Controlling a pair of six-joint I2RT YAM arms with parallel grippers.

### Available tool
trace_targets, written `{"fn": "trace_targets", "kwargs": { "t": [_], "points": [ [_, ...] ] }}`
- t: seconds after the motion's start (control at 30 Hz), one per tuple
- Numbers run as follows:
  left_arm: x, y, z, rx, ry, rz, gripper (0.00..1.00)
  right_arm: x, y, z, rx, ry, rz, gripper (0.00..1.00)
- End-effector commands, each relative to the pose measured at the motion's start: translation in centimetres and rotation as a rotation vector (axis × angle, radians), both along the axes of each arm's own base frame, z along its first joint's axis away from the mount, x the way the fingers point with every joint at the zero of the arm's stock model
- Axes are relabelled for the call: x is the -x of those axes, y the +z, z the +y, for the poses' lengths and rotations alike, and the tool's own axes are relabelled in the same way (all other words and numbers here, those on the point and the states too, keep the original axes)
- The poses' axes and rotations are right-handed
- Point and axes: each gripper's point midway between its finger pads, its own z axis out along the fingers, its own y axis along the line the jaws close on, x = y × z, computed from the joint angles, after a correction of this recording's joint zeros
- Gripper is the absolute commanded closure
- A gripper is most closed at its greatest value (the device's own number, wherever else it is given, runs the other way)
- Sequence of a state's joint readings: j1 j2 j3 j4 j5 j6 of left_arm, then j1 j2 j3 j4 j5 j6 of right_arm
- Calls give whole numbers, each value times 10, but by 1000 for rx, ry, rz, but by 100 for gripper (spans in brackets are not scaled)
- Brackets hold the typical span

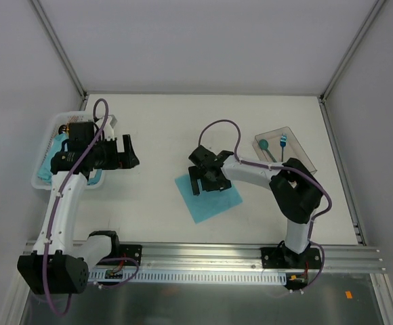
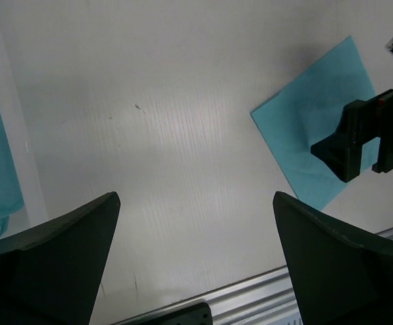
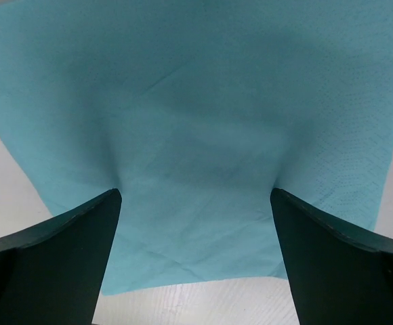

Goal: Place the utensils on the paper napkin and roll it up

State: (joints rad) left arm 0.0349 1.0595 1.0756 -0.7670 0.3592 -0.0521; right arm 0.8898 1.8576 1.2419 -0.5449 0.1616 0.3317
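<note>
Right gripper (image 1: 204,187), jaws spread, hovers over the paper napkin (image 1: 213,201) mid-bench; left gripper (image 1: 133,152), also spread, sits near the left edge.

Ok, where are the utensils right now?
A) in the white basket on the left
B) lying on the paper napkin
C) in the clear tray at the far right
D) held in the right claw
C: the teal spoon and teal fork lie in the clear tray, while the paper napkin is bare under the open right claw.
</note>
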Motion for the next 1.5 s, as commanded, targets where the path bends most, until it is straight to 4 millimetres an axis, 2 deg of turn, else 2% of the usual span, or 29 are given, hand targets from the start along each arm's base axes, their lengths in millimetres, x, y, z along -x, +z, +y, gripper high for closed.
{"fn": "trace_targets", "kwargs": {
  "t": [0.0, 0.13, 0.37, 0.47, 0.63, 1.1, 1.17, 1.3, 1.4, 1.43, 1.47],
  "points": [
    [0, 26, -3, 18, -22, -138, 1, -9, 4, 14, -34, 61, -9, 2],
    [0, 26, 3, -25, -26, -144, 1, -15, 1, 14, -34, 158, 10, 2],
    [-6, 6, 7, -59, -60, -26, 1, -46, 4, -6, -58, 162, 21, 2],
    [-9, 3, 5, -43, -54, -1, 1, -58, 6, -8, -61, 156, 8, 2],
    [-11, 15, -12, 41, -123, -20, 1, -64, 0, 2, -86, 162, 33, 2],
    [-21, 16, -10, 42, -92, -7, 1, -74, -7, 1, -75, -69, 31, 6],
    [-22, 18, -10, 42, -91, -11, 1, -75, -3, 6, -89, -51, 24, 6],
    [-22, 21, -9, 37, -89, -25, 1, -76, 17, 12, -108, 5, -23, 4],
    [-21, 23, -10, 33, -106, -37, 1, -80, 51, 11, -138, 35, -87, 4],
    [-21, 25, -11, 36, -112, -43, 1, -82, 76, 9, -156, 56, -137, 4],
    [-20, 26, -11, 32, -122, -52, 1, -81, 90, 6, -161, 65, -156, 4]
  ]
}}
